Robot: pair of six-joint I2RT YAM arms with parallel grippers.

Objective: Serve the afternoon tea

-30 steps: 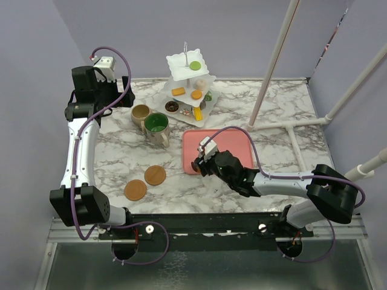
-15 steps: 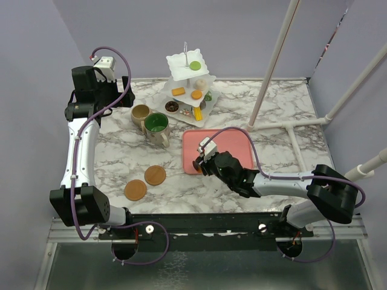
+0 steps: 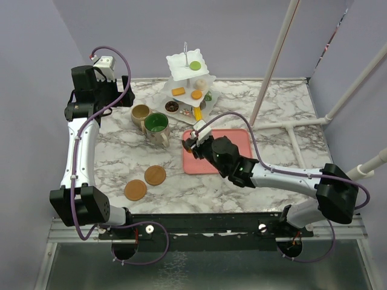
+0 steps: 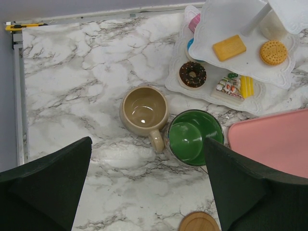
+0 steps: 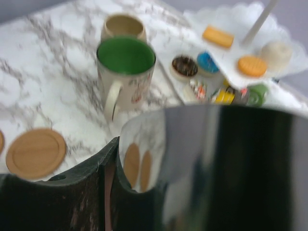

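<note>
Grey-veined white marble table (image 4: 72,72), pink tray (image 4: 269,139), beige mug (image 4: 144,108), green-lined mug (image 4: 195,137), white stand (image 4: 221,19)

Two robot arms of matching build. The left arm (image 3: 78,151) and the right arm (image 3: 284,178) each have slim white links joined by chunky, rounded black joint housings. A purple cable (image 3: 115,51) runs along each arm, and a small white camera block (image 3: 107,63) sits at each wrist. The fingers (image 4: 48,187) are broad, dark, tapering wedges. Both bases bolt to a black rail (image 3: 199,222) with round silver screws (image 3: 262,228) along the counter's near edge.
</note>
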